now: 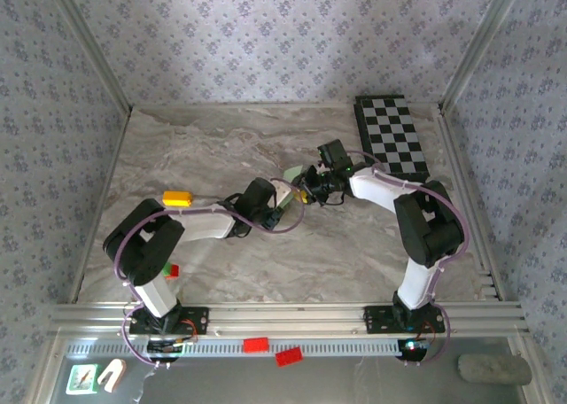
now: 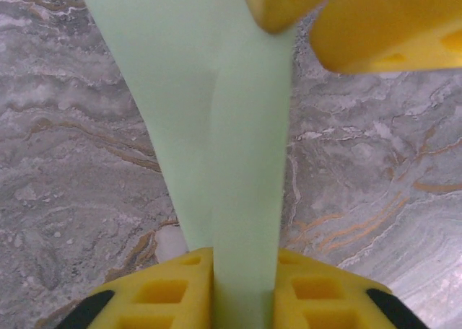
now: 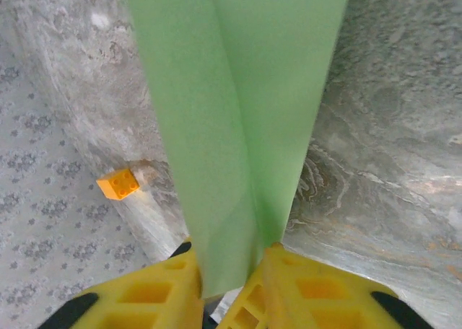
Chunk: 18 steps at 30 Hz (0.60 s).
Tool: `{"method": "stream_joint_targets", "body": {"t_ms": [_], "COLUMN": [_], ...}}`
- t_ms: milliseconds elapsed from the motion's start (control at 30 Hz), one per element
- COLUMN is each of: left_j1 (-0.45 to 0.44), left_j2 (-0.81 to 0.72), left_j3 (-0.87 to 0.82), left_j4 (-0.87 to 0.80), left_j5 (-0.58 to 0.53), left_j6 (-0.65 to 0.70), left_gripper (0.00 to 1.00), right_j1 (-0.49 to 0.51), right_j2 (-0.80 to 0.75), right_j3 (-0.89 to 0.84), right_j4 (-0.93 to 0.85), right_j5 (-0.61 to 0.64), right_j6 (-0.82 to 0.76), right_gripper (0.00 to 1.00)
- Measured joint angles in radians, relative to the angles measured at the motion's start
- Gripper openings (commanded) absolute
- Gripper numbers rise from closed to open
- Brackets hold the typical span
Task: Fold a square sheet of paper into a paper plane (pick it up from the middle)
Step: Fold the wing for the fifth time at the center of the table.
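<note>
— Green paper, folded long and narrow with a crease down its middle: where do we see the sheet of paper (image 2: 216, 127)?

— We see it strung between our two hands, above the marbled table (image 1: 204, 147). One end runs down between the fingers of our left hand (image 2: 245, 260). The other end, straight ahead of that hand, goes under the yellow fingers (image 2: 278, 4) of our right hand (image 3: 229, 260).

— How does the left hand stand?

— Nearly closed, with a yellow finger against each side of the paper. We call that a grip.

— And the right?

— Its fingers stand a little apart with the end of the sheet between them. Whether they press it or merely flank it, we cannot tell.

— Anything else nearby?

— An orange block (image 3: 119, 183) lies on the table, off to the left of the right hand and well apart from it. The checkered board (image 1: 392, 135) lies beyond the right hand, by the far wall.
</note>
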Motion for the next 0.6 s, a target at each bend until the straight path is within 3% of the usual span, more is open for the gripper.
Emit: {"method": "stream_joint_targets", "body": {"t_ms": [133, 267, 600], "left_j1": [0.0, 0.0, 0.004], "left_j2": [0.01, 0.015, 0.015], "left_j3": [-0.019, -0.03, -0.032], "left_j4": [0.021, 0.03, 0.058], "left_j5": [0.017, 0.031, 0.072], "left_j6": [-0.002, -0.004, -0.034], "left_gripper": [0.15, 0.12, 0.13], "right_j1": [-0.015, -0.039, -0.08], "right_j2": [0.0, -0.002, -0.06], "right_j3": [0.003, 0.005, 0.003], "right_j4": [-0.016, -0.037, -0.045], "right_j5": [0.002, 0.004, 0.032], "right_j6": [-0.014, -0.037, -0.095], "right_gripper": [0.53, 0.6, 0.64]}}
